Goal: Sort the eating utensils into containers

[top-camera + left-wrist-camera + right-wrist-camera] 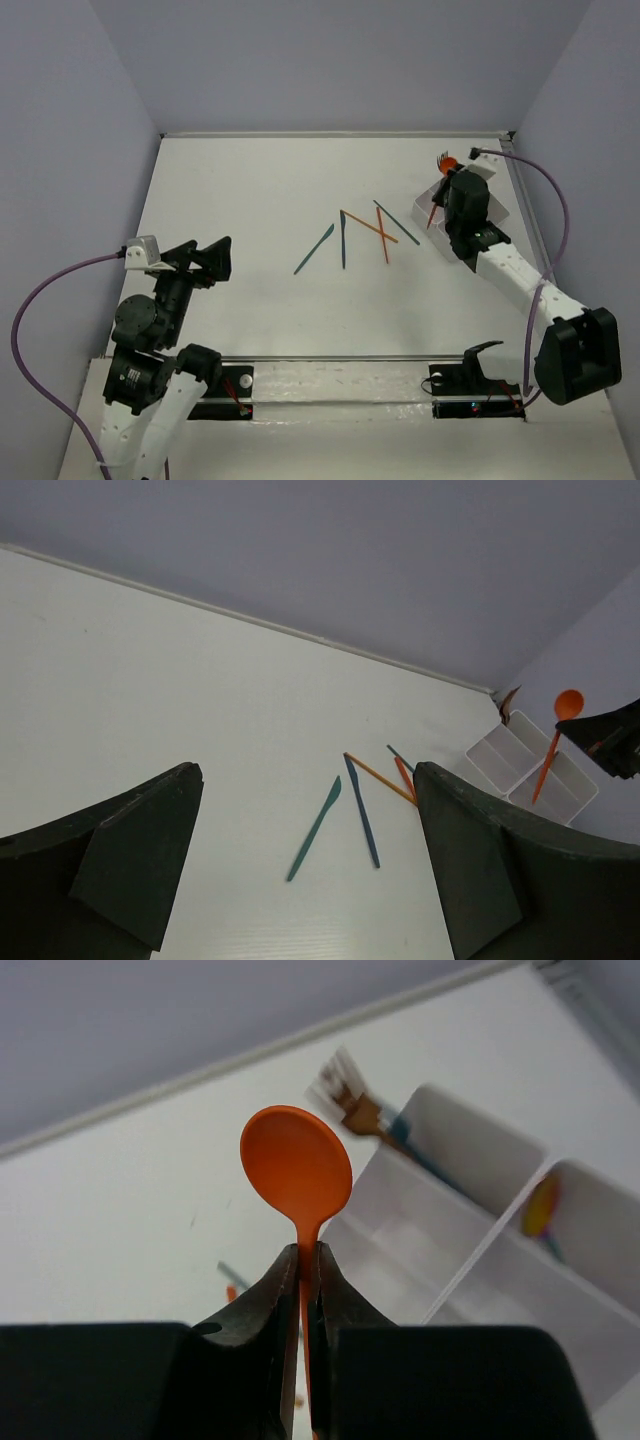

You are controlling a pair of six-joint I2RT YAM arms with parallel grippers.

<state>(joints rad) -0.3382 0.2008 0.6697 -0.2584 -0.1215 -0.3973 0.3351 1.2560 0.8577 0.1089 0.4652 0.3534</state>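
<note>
Right gripper (303, 1260) clamped on orange spoon (297, 1165) stem, bowl up — over white tray (470, 1160) at table's far right corner. Left gripper (212, 258) jaws apart — near left edge. Loose utensils (343, 240) mid-table.

Looks like a robotics lab test cell to me. You've got a plain white bench (250, 200) boxed in by flat pale lavender walls (330, 60) on the left, far and right sides, like a purpose-built enclosure. Two small robot arms sit at the near edge, the left arm (160, 320) and the right arm (510, 270), both fixed to a metal rail (340, 378) that runs across the bench. Purple cables (62, 270) loop off each arm in plain sight. On the bench there's some thin plastic cutlery (343, 240) lying loose mid-surface and a white divided tray (424, 213) at the far right.
</note>
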